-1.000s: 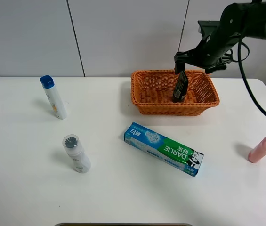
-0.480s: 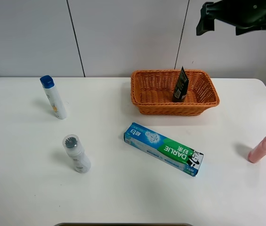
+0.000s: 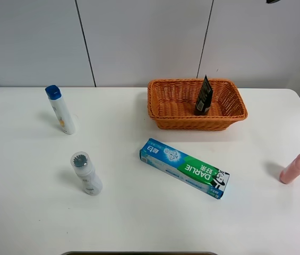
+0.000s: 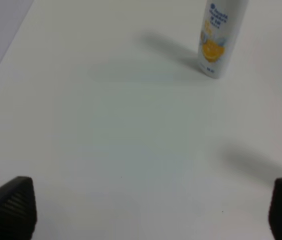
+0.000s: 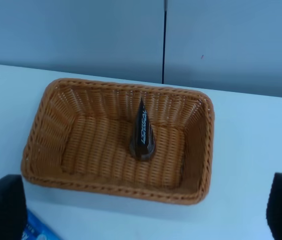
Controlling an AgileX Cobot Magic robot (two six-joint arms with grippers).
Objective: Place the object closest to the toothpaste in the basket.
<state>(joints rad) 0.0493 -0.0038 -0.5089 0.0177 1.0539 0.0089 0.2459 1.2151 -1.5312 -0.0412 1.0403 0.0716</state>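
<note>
Already, the right gripper [image 5: 141, 212] is spread wide with nothing between its jaws, looking down from well above the basket [image 5: 46, 170]; from the high camera only a sliver of that arm shows at the top edge. The left gripper [image 4: 150, 207] is likewise spread and empty, hanging over bare table [image 4: 106, 125] near the blue-capped bottle [image 4: 219, 37]. Inside the basket the dark tube [image 3: 203, 95] stands on its cap end, leaning toward the back wall, free of any grip. The toothpaste [image 3: 184, 167] box lies on the table just in front of the basket. Judging by this, the placing looks done; the sound finish is to carry the arm clear without brushing the basket rim, so the tube stays put.
</note>
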